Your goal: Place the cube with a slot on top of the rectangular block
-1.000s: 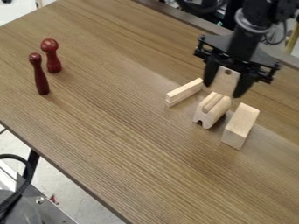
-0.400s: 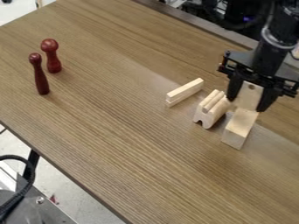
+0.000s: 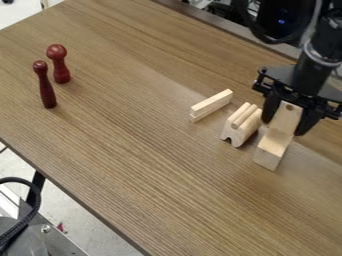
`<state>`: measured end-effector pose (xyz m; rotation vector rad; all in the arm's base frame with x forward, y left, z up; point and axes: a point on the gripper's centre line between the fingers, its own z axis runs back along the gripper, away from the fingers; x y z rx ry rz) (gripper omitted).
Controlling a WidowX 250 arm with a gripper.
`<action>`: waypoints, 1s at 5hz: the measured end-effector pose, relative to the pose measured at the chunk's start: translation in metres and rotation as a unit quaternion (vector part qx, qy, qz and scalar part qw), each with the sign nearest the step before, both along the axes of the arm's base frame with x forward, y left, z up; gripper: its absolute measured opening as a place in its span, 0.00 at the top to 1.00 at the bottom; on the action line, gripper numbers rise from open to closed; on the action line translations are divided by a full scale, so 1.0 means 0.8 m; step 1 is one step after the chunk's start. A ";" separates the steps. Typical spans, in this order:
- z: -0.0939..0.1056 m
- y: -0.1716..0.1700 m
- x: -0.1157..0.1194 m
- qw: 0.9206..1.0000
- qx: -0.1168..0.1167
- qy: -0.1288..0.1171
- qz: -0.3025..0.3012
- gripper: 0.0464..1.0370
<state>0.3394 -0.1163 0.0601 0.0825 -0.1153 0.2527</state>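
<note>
1. The pale wooden piece point(image 3: 288, 113), presumably the slotted cube, is grasped by its sides between the fingers of the gripper point(image 3: 286, 122), apparently so that its underside is left free for stacking.
2. It is held at the rectangular block's point(image 3: 270, 152) far end; whether contact is made cannot be told.

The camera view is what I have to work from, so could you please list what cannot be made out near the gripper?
In the camera view:
- Block's far end: hidden behind the held piece.
- Whether the two touch: their pale wood blends.
- Held piece's back, and any slot there: faces away.
</note>
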 end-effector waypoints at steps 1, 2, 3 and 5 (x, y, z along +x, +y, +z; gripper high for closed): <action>0.000 0.000 -0.002 1.000 0.001 0.004 0.001 0.43; -0.001 0.000 -0.002 1.000 0.000 0.005 0.003 0.43; -0.002 -0.001 -0.002 1.000 -0.002 0.003 0.001 0.39; 0.021 0.012 -0.018 0.999 -0.018 -0.024 0.015 0.04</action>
